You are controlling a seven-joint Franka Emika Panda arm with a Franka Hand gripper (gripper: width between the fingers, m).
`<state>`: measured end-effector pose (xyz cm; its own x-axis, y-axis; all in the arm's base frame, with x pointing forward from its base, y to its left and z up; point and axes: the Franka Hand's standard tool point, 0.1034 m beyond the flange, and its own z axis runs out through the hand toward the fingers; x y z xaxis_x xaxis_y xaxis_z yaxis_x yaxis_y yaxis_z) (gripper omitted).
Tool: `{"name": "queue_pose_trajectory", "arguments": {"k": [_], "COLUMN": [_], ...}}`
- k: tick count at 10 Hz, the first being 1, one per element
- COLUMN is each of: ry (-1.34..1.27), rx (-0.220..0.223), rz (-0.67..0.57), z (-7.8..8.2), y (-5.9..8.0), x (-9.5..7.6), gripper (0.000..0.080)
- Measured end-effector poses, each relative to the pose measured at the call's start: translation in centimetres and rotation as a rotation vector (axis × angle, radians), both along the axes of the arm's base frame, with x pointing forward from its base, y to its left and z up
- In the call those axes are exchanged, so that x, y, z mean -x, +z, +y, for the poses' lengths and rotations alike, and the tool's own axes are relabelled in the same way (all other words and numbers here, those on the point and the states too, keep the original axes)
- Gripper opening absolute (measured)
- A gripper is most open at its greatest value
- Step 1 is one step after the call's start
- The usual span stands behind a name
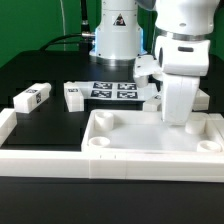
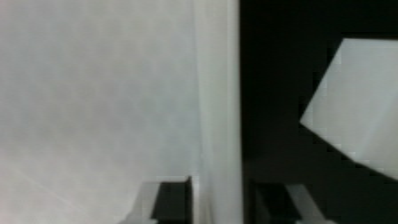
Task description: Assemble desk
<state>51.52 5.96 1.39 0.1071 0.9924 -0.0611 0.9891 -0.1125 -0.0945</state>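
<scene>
Nearest in the exterior view: long low white barrier wall (image 1: 40, 163) along the front of the black table (image 1: 50, 125). Just behind it, toward the exterior view's right: white plastic rectangular rimmed tabletop (image 1: 135, 128), flat on the table, hollow side up, round corner sockets (image 1: 100, 143) open and empty where visible.

At the tabletop's far right part: white two-finger claw (image 1: 178, 118), pointing straight down, fingertips hidden behind the rim from this side. From the wrist view: dark fingertips (image 2: 169, 203) to either side of a thin white upright edge, most likely the tabletop's rim. Contact with that edge not clear, so no telling whether clamped on it or only straddling it.

Farther back, on the exterior view's left: two white square-section legs (image 1: 33, 97), tagged, lying loose, well apart from the tabletop. Beside them, toward the arm's base: flat white marker board (image 1: 113, 90).

Step in hand, by judgement: letting go of the tabletop's rim, the tabletop already set in place against the barrier wall, with no leg yet fitted.

Next move, by judgement: opening of the claw and release of the rim, without tipping the tabletop; then off toward the loose legs, to fetch a first leg.
</scene>
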Motion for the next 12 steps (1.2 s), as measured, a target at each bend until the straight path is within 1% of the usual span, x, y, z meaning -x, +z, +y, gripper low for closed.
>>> {"name": "queue_pose_trajectory", "arguments": {"k": [1,2,3,4,5,6,7,8,9,10,11,12], "ry": [-0.001,-0.003,-0.005,-0.029,-0.064,-0.103,-0.145,-0.221,-0.284,-0.297,-0.300,-0.309], "rx": [0.000,0.000,0.000,0.002,0.006,0.011,0.020,0.031,0.036,0.037,0.035,0.035], "rz": [-0.002,-0.003,-0.007,-0.016,-0.032,-0.048,-0.052,-0.067,-0.081,-0.089,-0.091,-0.090], "z": [-0.1,-0.1,-0.1,-0.1,-0.2,-0.6,-0.7,-0.4,0.4,0.9,1.3,1.4], "y": [0.0,0.1,0.2,0.8,1.9,3.2,4.1,5.3,6.2,6.4,6.4,6.3], "x": [-0.1,-0.1,-0.2,-0.4,-0.4,-0.2,-0.1,-0.3,-0.4,-0.4,-0.3,-0.2], "gripper": [0.0237,0.0437,0.0566,0.0566,0.0632,0.0646,0.0646,0.0646,0.0649,0.0649,0.0649,0.0649]}}
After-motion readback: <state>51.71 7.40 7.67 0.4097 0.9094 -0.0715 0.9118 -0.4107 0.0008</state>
